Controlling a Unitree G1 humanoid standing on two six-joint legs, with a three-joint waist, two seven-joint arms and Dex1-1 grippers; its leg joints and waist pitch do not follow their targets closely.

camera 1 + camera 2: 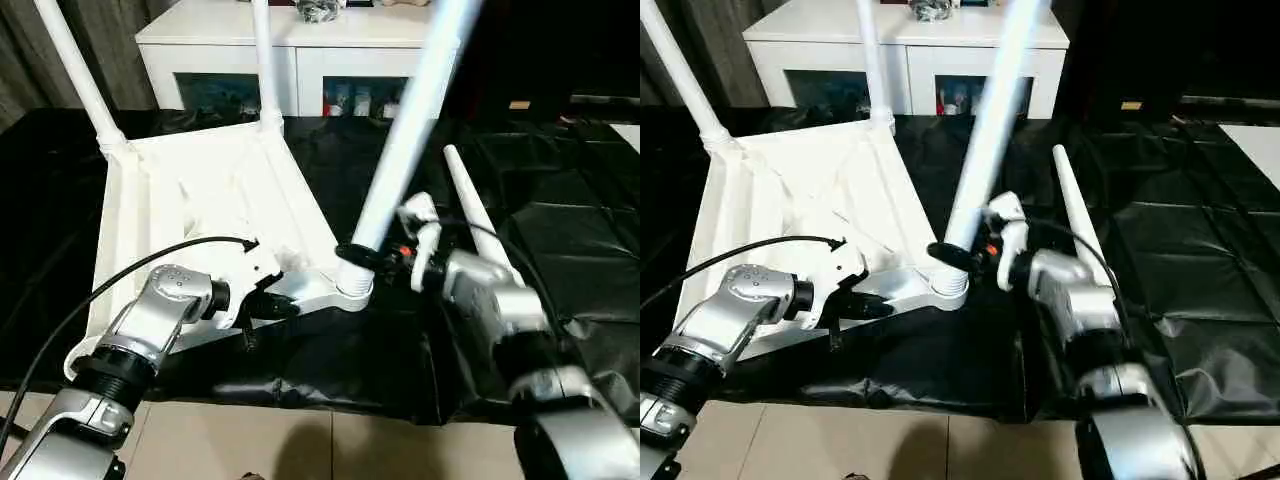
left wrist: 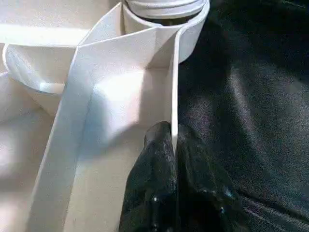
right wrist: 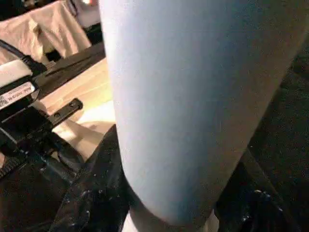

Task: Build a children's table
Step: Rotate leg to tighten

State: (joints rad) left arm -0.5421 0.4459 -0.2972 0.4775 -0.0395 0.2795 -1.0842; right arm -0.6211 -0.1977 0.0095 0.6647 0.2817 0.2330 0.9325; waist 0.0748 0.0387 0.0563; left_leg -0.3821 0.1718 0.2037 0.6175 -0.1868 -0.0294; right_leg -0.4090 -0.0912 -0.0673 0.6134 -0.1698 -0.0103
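Note:
The white tabletop (image 1: 200, 190) lies upside down on a black sheet, ribs facing up. Two white legs (image 1: 80, 70) (image 1: 263, 60) stand in its far corner sockets. A third leg (image 1: 405, 130) leans to the right, its foot in the near right socket (image 1: 352, 285). My right gripper (image 1: 365, 255) is shut on this leg just above the socket, and the leg (image 3: 193, 96) runs between its black fingers (image 3: 91, 193). My left gripper (image 2: 174, 140) is shut on the tabletop's thin near rim (image 2: 175, 87), close to that socket. A fourth leg (image 1: 475, 220) lies loose on the sheet behind my right wrist.
A white cabinet (image 1: 300, 40) with dark glass doors stands behind the tabletop. The black sheet (image 1: 560, 200) spreads to the right, with a white board corner (image 1: 628, 135) at its far edge. Tiled floor (image 1: 300, 445) runs along the near side.

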